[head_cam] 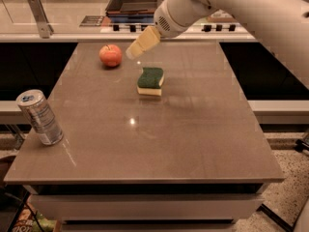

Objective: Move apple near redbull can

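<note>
- One big brown table (193,144), with three things on top, all well apart.
- Next in size, the white arm (231,8), stretched in from the top right, over the far end of the table.
- Then the redbull can (39,117), standing up near the front left edge. Goal spot: right beside it.
- Then the green-and-yellow sponge (150,80), toward the back middle, touching nothing. Off to the right of the straight path from fruit to can, so likely no trouble.
- Then the apple (110,55), at the back left, sitting on the table, not picked up yet.
- Last, the gripper (131,53), up in the air just right of the apple, holding nothing. It is spread wide open.
- Step in hand, by the look of it: going for the apple.
- Next: come down over it, grab it softly, carry it forward and left, and set it down near the can without bumping the can over.
</note>
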You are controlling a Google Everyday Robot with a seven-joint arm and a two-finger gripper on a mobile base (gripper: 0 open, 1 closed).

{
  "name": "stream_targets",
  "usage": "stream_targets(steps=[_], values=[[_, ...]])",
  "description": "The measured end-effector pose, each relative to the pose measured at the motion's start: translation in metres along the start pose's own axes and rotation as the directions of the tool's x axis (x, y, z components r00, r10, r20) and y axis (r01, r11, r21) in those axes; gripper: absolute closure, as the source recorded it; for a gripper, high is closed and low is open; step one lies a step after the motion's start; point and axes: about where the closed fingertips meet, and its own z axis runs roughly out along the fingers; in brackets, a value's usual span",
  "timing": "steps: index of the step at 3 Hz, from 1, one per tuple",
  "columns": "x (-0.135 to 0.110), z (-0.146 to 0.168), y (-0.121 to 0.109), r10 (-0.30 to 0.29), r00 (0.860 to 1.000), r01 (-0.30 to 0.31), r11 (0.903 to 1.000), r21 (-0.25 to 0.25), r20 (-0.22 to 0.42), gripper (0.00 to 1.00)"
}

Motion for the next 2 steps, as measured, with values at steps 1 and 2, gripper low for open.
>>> stream_targets(steps=[1,2], values=[[-0.010,0.028,0.008,0.000,0.999,0.000,0.9997,-0.024,0.038,0.00],[-0.025,0.057,0.023,-0.001,0.996,0.006,0.9984,-0.057,0.086,0.00]])
